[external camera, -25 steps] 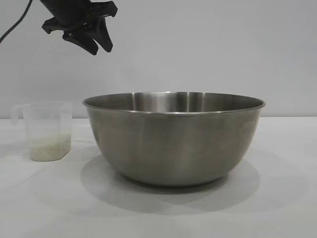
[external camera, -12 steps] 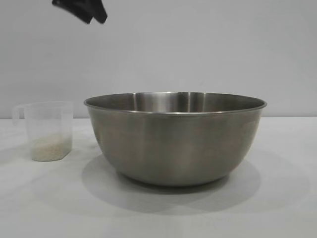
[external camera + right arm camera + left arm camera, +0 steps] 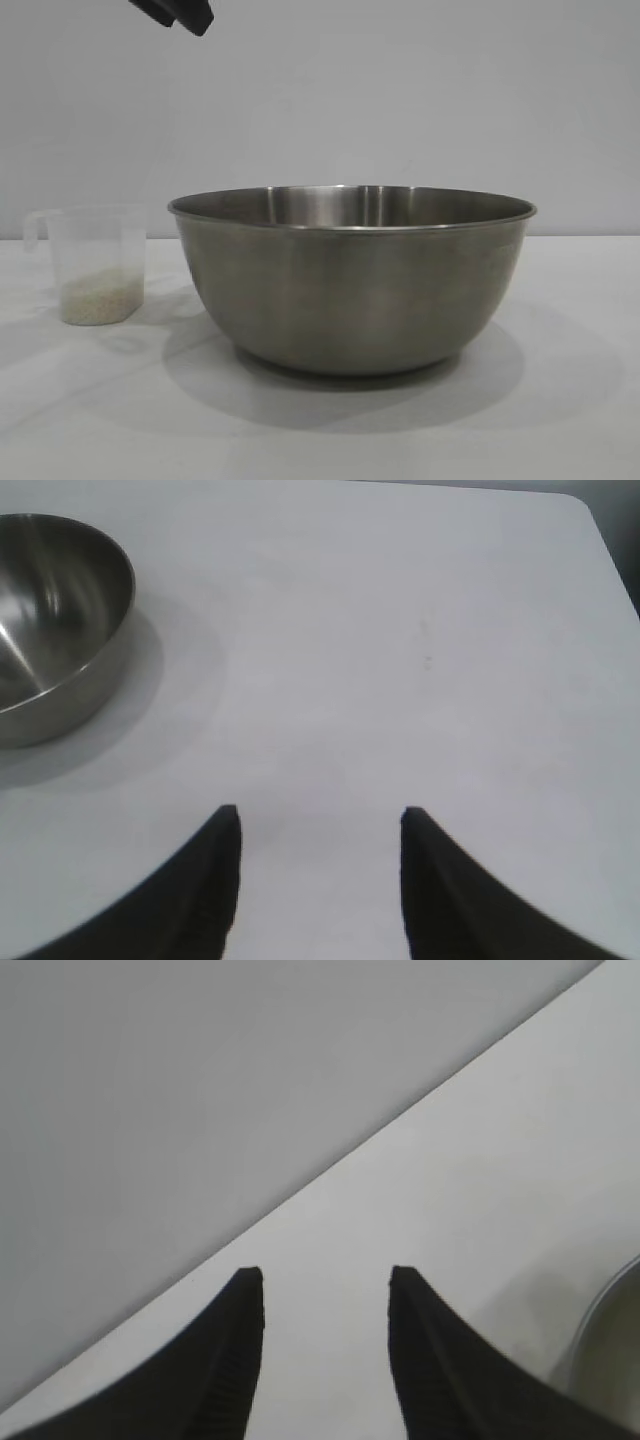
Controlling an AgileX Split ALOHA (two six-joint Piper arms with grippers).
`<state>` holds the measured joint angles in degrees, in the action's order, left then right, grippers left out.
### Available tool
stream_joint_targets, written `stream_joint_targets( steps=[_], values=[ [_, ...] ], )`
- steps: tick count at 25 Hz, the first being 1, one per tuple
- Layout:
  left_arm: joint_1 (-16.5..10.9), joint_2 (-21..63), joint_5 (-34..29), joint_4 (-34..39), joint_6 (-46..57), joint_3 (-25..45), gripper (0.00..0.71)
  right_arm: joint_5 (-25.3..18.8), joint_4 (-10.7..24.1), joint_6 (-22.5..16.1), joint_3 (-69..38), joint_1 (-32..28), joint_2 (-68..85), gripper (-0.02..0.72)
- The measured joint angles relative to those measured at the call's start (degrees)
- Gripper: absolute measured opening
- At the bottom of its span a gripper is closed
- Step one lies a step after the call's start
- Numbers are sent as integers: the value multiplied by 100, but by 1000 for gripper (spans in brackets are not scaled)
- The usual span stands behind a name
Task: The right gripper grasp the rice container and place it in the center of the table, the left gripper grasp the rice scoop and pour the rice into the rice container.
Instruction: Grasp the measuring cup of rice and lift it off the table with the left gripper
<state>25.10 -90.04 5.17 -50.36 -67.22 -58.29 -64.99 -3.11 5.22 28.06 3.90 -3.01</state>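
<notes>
The steel rice container (image 3: 352,280) stands upright on the white table (image 3: 580,420) in the middle of the exterior view. The translucent rice scoop (image 3: 95,265) stands upright on the table to its left, with rice (image 3: 98,298) in its bottom. My left gripper (image 3: 180,12) shows only as black fingertips at the top edge, high above the scoop; in the left wrist view (image 3: 325,1278) it is open and empty over bare table. My right gripper (image 3: 318,815) is open and empty above the table, away from the container (image 3: 55,620). It is out of the exterior view.
A plain grey wall stands behind the table. The table's far corner (image 3: 575,505) shows in the right wrist view. The container's rim (image 3: 610,1330) shows at the edge of the left wrist view.
My left gripper has risen from above the scoop until only its fingertips remain at the top edge. The scoop and container have not moved.
</notes>
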Motion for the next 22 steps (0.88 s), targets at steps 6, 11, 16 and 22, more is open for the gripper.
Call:
stream_joint_targets(
  steps=[6,11,16,22],
  values=[
    [0,95,2,34,731,0,264,-8,-12,0,0,0,0,347],
    [3,103,-199,70,1152,0,264,-8,-12,0,0,0,0,347],
    [26,263,-213,154,1187,0,223,-8,-12,0,0,0,0,347],
    [26,381,-226,460,1395,0,223,-8,-12,0,0,0,0,347]
  ],
)
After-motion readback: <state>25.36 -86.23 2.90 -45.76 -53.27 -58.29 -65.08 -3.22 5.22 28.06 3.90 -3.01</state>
